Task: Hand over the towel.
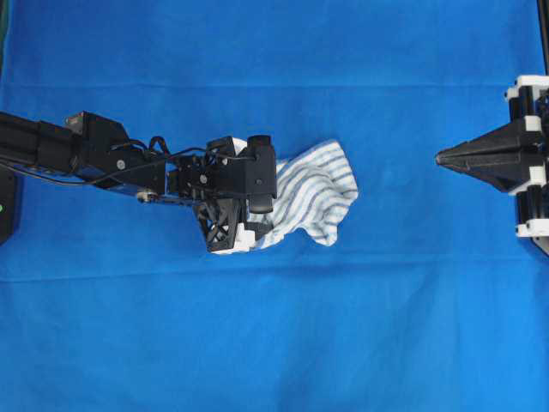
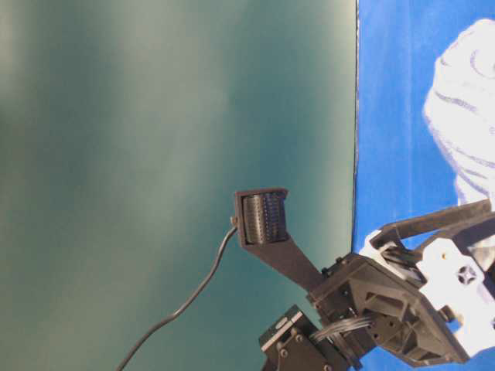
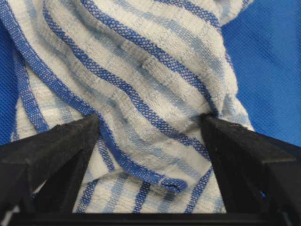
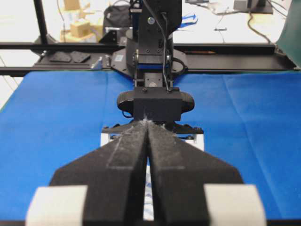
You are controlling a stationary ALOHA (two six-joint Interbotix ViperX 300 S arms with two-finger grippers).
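- Towel (image 1: 313, 193) position first: it lies crumpled near the middle of your blue-covered counter (image 1: 274, 343), with its bulk spreading from the left tool (image 1: 249, 225) toward the right side of the overhead view.
- Your left tool is right at the towel's near edge. In the left wrist view, its two black fingers (image 3: 51, 150) stand apart with the striped cloth bunched between them. The jaws are spread and not closed on anything, so judge the towel as straddled, not yet gripped.
- The towel's stripes run diagonally across the left wrist view, and a folded hem sits low between the fingers. That fold looks like the thickest thing to pinch.
- Your right tool (image 1: 442, 158) waits well apart at the right edge of the overhead view, pointing back toward the towel. Its fingers are pressed together and hold nothing, as the right wrist view confirms.
- The relation that matters: the towel is at the left tool and far from the right one, so the left arm is the one to pick it up. The open counter between the towel and the right tool is the gap you would have to cross for the handover.
- The right tool would need to open before it could receive the cloth.
- Writing: you can read no brand, label or lettering on the towel, arms or counter in any view.
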